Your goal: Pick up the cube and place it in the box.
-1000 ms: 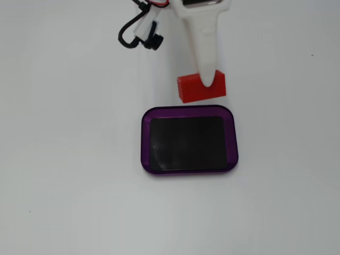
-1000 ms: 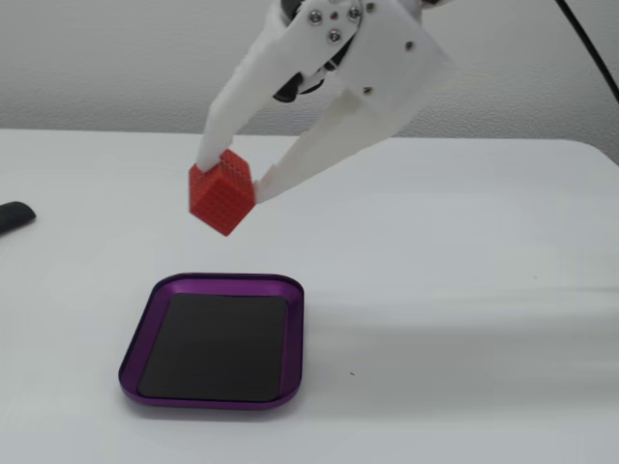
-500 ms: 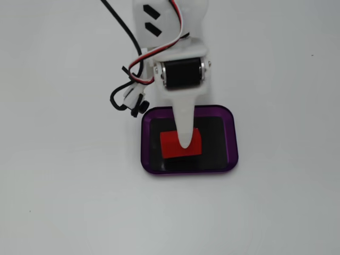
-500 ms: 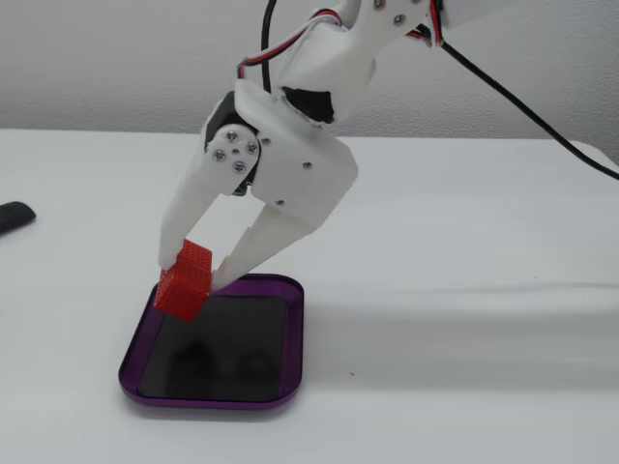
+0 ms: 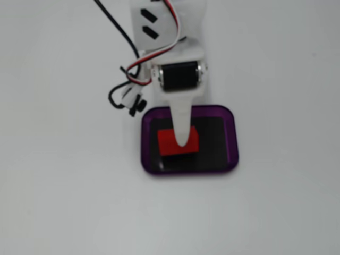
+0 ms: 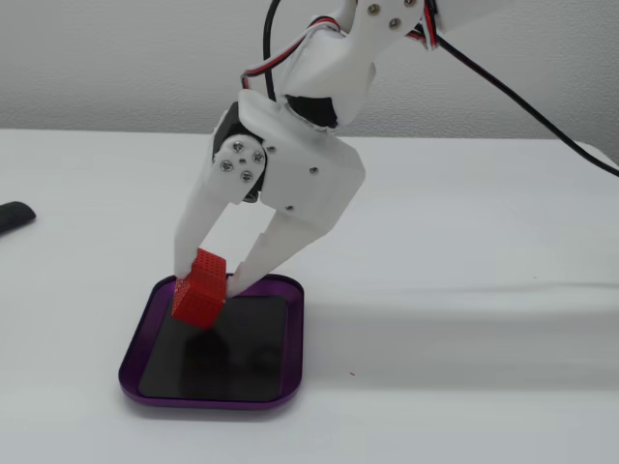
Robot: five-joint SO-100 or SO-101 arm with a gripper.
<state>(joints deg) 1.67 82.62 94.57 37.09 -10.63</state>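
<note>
The red cube [image 6: 199, 287] hangs tilted between my white fingers, just above the black floor of the purple-rimmed box [image 6: 287, 338]. In the fixed view from above, the cube [image 5: 171, 142] sits over the box's left-middle, with one white finger [image 5: 182, 125] crossing it. My gripper [image 6: 207, 284] is shut on the cube, reaching down from the arm above. The box [image 5: 231, 139] lies flat on the white table in both fixed views. The cube's lower corner is very near the floor; I cannot tell whether it touches.
Black and red-white cables [image 5: 125, 85] loop beside the wrist. A dark object [image 6: 14, 216] pokes in at the left edge of the table. The white tabletop [image 6: 464, 242] spreads out around the box.
The gripper has carried the cube from behind the box to over it and lowered it. In the last half second it sank a little further toward the box floor.
</note>
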